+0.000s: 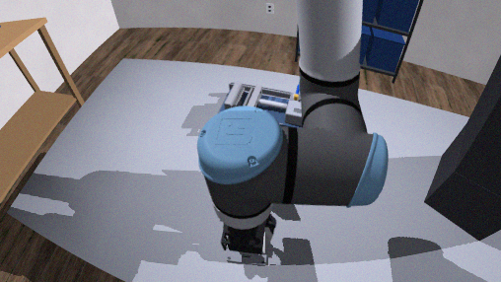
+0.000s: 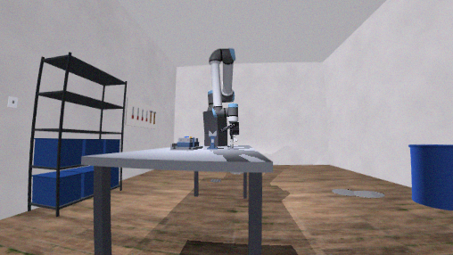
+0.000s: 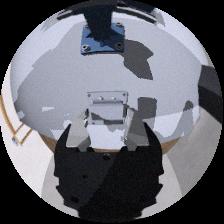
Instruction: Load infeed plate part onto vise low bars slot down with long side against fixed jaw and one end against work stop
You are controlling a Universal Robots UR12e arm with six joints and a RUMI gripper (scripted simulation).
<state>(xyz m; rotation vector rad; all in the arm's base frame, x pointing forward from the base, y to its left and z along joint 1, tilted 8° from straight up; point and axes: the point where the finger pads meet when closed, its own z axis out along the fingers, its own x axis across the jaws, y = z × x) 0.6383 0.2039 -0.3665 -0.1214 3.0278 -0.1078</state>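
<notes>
The part (image 3: 106,109), a light grey block, appears on the infeed plate (image 3: 107,93) in the wrist view. Which way its slot faces is unclear. My gripper (image 3: 107,108) (image 1: 248,258) (image 2: 232,140) is partly open and empty, pointing down. Its fingers appear to either side of the part in the wrist view; their exact height over it is unclear. The vise (image 1: 273,100) (image 2: 186,143) stands open further back, partly hidden by the arm in the top view. The work stop cannot be made out.
The V-block (image 2: 212,141) stands on a blue bolted base (image 3: 102,44), between the vise and the infeed plate. The arm covers it in the top view. A dark pedestal (image 1: 465,163) stands at the right of the top view.
</notes>
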